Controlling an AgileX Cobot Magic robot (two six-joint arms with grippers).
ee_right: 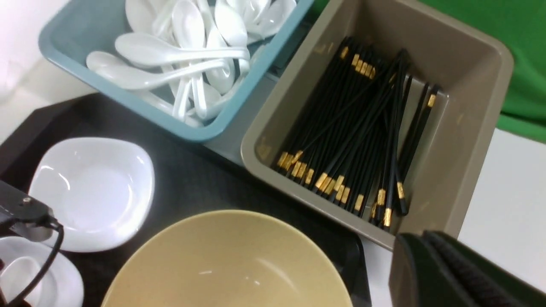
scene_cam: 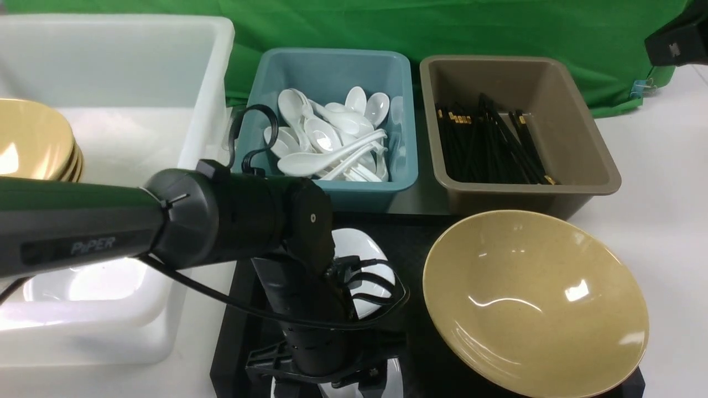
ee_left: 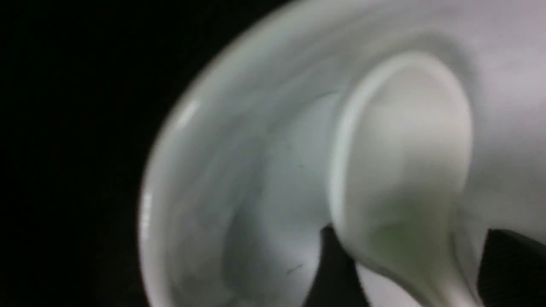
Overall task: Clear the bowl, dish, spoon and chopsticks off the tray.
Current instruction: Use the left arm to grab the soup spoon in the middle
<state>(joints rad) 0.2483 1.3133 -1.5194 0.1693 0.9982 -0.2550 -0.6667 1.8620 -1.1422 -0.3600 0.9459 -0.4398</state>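
The black tray (scene_cam: 420, 243) holds the mustard-tan bowl (scene_cam: 534, 301) on its right side and two white dishes. The far dish (scene_cam: 362, 243) is empty. The near dish (ee_left: 204, 192) holds the white spoon (ee_left: 405, 162). My left gripper (ee_left: 407, 232) is down in this dish. Its dark fingers (ee_left: 332, 273) stand apart on either side of the spoon's handle, with dish showing between one finger and the handle. My right gripper (ee_right: 420, 241) is shut and empty, up beside the brown bin. No chopsticks show on the tray.
A teal bin (scene_cam: 332, 66) of white spoons and a brown bin (scene_cam: 581, 138) of black chopsticks stand behind the tray. A large white tub (scene_cam: 138, 66) at the left holds stacked tan bowls (scene_cam: 33, 138). The left arm hides the tray's near left part.
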